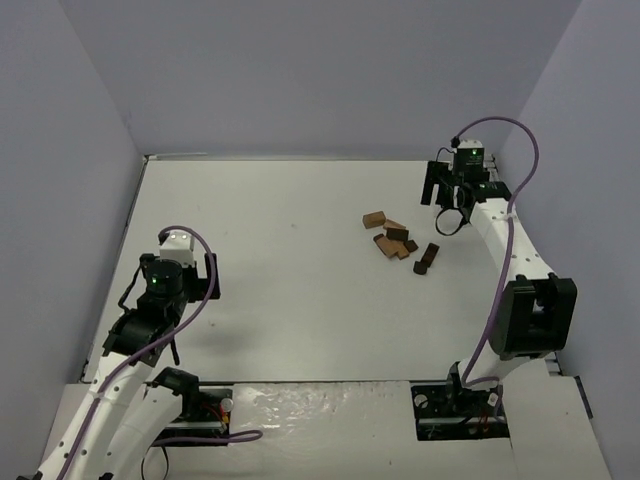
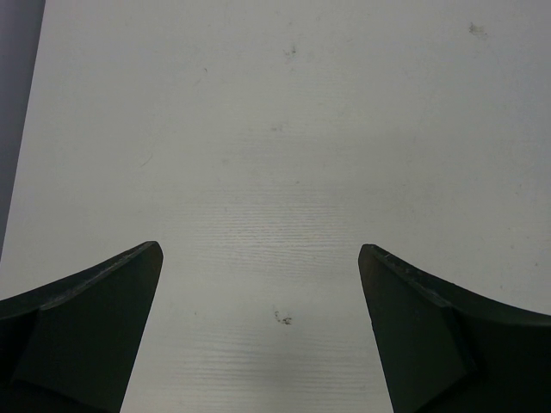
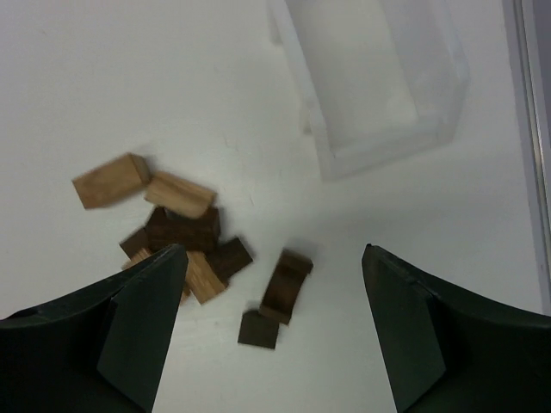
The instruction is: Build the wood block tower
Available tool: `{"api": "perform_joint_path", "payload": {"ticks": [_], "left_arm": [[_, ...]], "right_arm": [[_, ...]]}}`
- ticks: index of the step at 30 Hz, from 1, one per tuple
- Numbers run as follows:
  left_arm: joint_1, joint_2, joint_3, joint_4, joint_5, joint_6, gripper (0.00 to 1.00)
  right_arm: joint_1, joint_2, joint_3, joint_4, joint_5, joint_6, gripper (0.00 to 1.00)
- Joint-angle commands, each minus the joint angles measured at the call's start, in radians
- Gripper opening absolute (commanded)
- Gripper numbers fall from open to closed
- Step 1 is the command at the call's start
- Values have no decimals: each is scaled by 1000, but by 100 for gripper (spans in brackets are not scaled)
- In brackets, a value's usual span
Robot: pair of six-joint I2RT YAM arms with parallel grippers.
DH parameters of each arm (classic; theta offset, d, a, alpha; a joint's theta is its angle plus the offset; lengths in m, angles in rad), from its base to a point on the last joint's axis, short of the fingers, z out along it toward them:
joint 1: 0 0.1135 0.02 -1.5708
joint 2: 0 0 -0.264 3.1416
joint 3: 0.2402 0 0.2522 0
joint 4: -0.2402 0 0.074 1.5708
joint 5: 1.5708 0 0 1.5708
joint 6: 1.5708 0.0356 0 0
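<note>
Wood blocks [image 1: 396, 241] clustered on table's [image 1: 260, 280] right half, 2 just right of the rest, tray [image 3: 387, 151] nearby

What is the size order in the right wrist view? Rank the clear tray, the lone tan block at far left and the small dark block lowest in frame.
1. clear tray, by far the largest.
2. tan block.
3. small dark block, smallest, though it seems nearest the camera.

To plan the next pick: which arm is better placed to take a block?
Right. The right tool, open, hangs near the scattered wood blocks; the left tool, also open, has none in its view.
</note>
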Motion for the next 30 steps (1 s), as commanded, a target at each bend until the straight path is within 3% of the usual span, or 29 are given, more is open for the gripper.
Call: {"api": "perform_joint_path", "payload": {"ticks": [1, 5, 11, 30], "left_arm": [[-8, 32, 43, 73, 1, 6, 97], [-9, 35, 41, 78, 4, 5, 97], [-9, 27, 46, 76, -10, -2, 97], [-10, 18, 48, 82, 21, -5, 97]], "right_arm": [[-12, -109, -201, 13, 171, 214, 80], [-18, -113, -298, 17, 208, 351, 78], [-16, -60, -310, 31, 166, 455, 73], [41, 30, -386, 107, 143, 543, 64]]}}
